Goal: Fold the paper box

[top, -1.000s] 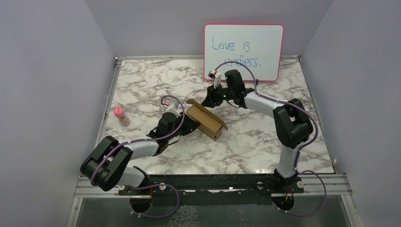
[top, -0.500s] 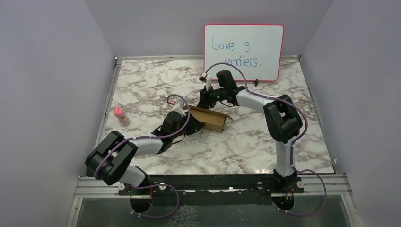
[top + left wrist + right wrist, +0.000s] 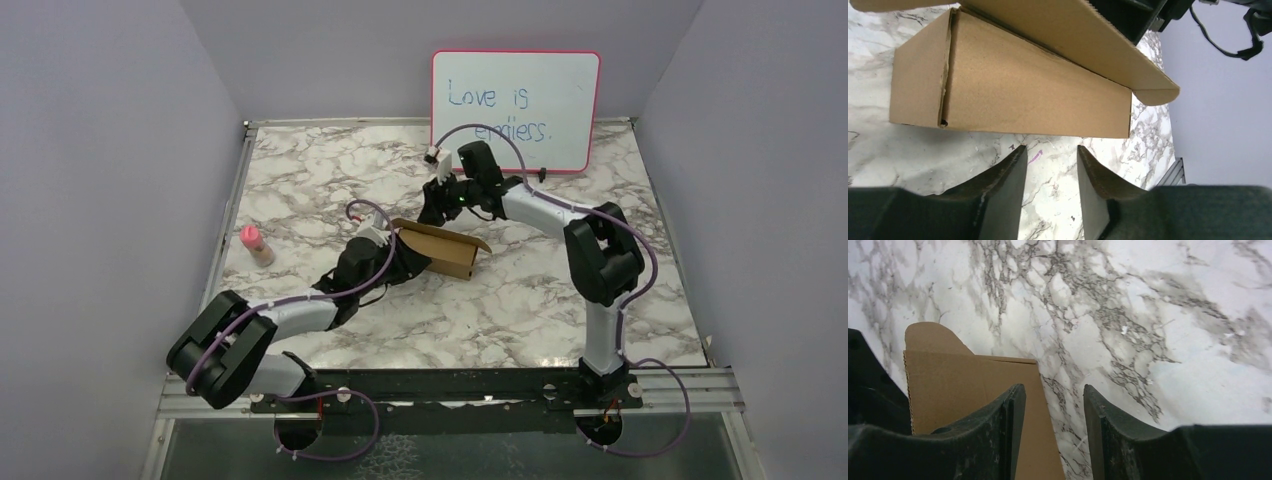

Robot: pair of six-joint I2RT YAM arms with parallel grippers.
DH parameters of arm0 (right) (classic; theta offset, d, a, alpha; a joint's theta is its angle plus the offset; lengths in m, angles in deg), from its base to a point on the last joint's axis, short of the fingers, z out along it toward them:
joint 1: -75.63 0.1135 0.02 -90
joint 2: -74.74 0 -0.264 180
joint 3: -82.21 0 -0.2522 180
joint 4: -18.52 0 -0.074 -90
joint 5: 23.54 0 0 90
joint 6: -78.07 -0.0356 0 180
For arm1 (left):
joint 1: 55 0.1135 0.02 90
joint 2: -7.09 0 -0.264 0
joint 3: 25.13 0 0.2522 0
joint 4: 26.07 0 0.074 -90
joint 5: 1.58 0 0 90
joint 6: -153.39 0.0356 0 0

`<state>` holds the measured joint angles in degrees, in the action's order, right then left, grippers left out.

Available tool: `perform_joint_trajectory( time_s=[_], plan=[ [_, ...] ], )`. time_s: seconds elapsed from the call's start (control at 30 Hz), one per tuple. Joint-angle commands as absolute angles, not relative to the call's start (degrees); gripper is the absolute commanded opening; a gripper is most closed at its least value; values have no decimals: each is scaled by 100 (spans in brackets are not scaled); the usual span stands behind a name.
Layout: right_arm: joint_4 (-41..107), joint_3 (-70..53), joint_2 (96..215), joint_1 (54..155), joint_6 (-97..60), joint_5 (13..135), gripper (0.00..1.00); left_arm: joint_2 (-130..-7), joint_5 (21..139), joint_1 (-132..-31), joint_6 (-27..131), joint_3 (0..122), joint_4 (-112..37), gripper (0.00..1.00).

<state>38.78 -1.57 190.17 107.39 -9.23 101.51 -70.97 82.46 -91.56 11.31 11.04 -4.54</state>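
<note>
As the plain brown cardboard box [image 3: 446,254] lies lid ajar, left gripper [image 3: 1050,150] part-open, empty, right gripper [image 3: 1054,388] likewise

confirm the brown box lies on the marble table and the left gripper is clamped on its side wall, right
The paper box does lie on the marble table, but the left gripper is not clamped on it: the left wrist view shows its jaws apart, short of the wall, with only marble between them.

White marble-patterned tabletop [image 3: 330,165] with grey veins, pink-framed rectangular whiteboard [image 3: 515,110] with blue handwriting upright at the far edge, small pink-capped bottle [image 3: 256,245] standing near the left edge, plain grey walls [image 3: 100,150].
</note>
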Motion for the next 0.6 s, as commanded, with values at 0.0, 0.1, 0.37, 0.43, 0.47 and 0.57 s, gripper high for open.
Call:
perform_joint_trajectory(
  time_s=[0.0, 0.1, 0.37, 0.43, 0.47, 0.57],
  plan=[
    [4124, -135, 18362, 10720, -843, 9035, 54, -6445, 8397, -9053, 1558, 1076, -1059, 46],
    [4280, -359, 17923, 10721, -948, 8350, 59, -5955, 8459, -8917, 1910, 1228, -1913, 52],
    [4515, -1225, 16536, 10722, -1575, 7282, 65, -4813, 9121, -8634, 3590, 2477, -4684, 85],
    [4530, -1513, 16127, 10726, -1745, 7201, 66, -4742, 9186, -8541, 4078, 2800, -5119, 97],
    [4517, -1682, 15896, 10719, -1851, 7186, 66, -4764, 9189, -8477, 4295, 2975, -5316, 99],
    [4419, -2210, 15258, 10721, -2098, 7162, 68, -5052, 9014, -8196, 4735, 3508, -5782, 99]
  ],
)
